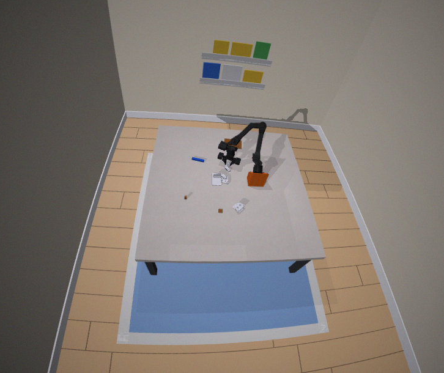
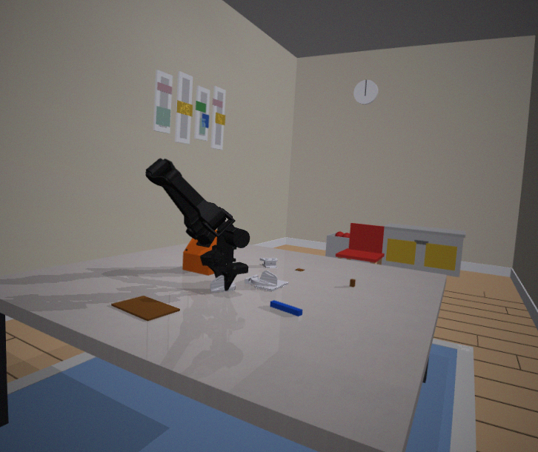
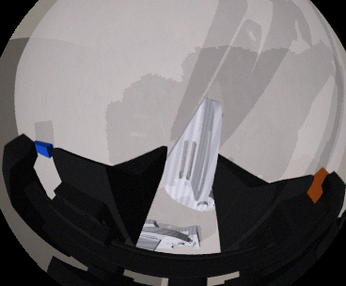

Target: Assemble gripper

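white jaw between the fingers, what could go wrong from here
The white jaw tapers and stands at a slant, so it could twist or slip as the gripper lifts. The white parts lie close by; a sideways swing might knock them.

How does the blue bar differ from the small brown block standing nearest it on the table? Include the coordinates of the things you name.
The blue bar (image 1: 197, 159) (image 2: 286, 307) (image 3: 43, 149) is long and narrow; the brown block (image 1: 185, 197) (image 2: 352, 282) is short and stubby.
The bar lies flat, while the block stands upright.
Both rest on the table (image 1: 205, 233) (image 2: 350, 366), apart from each other.
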`<state>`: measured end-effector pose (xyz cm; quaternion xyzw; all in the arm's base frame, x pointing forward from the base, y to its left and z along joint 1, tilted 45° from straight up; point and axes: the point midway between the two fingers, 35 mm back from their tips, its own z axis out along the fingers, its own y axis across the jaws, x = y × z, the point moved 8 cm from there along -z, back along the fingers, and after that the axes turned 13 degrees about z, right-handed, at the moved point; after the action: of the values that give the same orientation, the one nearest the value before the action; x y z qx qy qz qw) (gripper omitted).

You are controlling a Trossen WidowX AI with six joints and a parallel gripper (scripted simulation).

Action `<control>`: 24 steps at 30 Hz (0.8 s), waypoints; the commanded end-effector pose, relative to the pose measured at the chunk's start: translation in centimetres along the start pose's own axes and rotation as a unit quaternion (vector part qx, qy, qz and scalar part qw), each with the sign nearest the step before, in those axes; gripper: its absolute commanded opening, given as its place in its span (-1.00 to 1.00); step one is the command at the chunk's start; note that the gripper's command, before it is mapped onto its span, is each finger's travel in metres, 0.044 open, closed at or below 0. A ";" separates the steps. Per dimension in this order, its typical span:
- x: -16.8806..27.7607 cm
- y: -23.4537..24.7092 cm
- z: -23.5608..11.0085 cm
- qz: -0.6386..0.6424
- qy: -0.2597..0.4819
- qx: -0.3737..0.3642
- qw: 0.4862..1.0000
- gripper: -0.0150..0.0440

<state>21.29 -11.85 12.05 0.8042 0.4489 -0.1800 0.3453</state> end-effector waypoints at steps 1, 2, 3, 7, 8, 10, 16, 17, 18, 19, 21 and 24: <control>0.0 0.0 0.0 0.001 0.000 -0.001 1.000 -0.04; 0.0 0.0 0.0 0.001 0.000 -0.001 1.000 -0.04; 0.0 0.0 0.0 0.001 0.000 -0.001 1.000 -0.04; 0.0 0.0 0.0 0.001 0.000 -0.001 1.000 -0.04; 0.0 0.0 0.0 0.001 0.000 -0.001 1.000 -0.04; 0.0 0.1 -0.2 0.001 0.000 0.000 1.000 -0.04; 0.3 0.2 -1.9 0.001 0.003 0.002 1.000 -0.04; 0.3 0.2 -2.3 0.001 0.004 0.002 1.000 -0.04; 0.3 0.2 -2.6 0.001 0.004 0.002 1.000 -0.04; 0.3 0.3 -2.9 0.001 0.004 0.002 1.000 -0.04; 0.4 0.3 -3.5 0.000 0.005 0.003 1.000 -0.04; 0.4 0.2 -4.4 0.000 0.005 0.003 1.000 -0.04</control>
<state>21.44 -9.10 14.10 0.8052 0.4540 -0.1823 0.3352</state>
